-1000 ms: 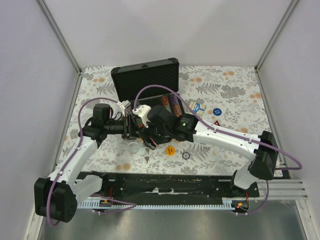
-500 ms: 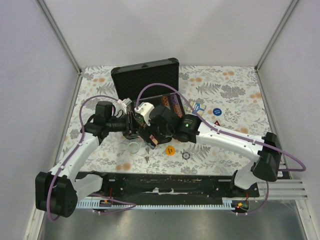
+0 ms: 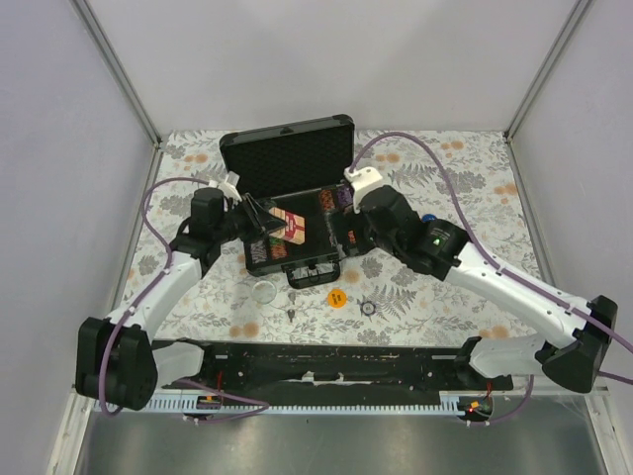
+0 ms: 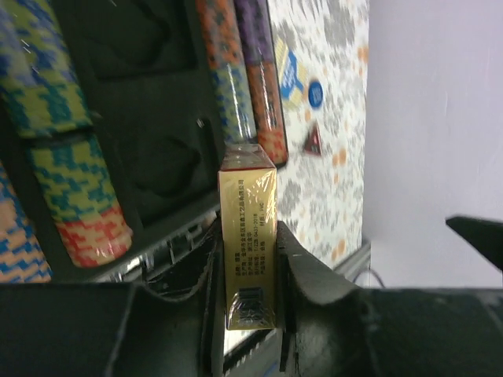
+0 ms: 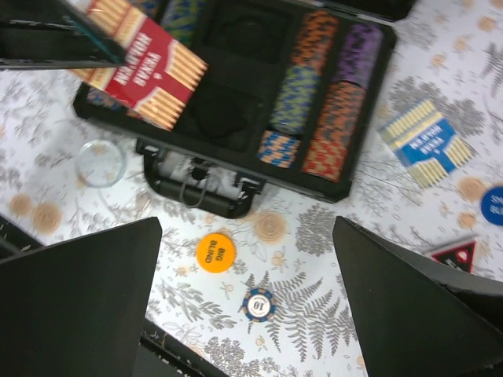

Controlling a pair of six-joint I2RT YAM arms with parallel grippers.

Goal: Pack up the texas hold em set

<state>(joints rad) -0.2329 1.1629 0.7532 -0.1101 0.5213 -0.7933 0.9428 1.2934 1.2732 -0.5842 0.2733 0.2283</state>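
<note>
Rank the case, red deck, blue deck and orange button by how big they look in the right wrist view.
1. Case
2. Red deck, but it is held up nearer the camera, so its lead over the next is unsure
3. Blue deck
4. Orange button

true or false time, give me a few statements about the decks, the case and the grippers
The left gripper holds the red card deck. True.
The blue card deck is packed in the case. False: it lies on the table, right of the case.
The right gripper is shut. False: it is open and holds nothing.
The orange button lies on the table in front of the case. True.
</note>
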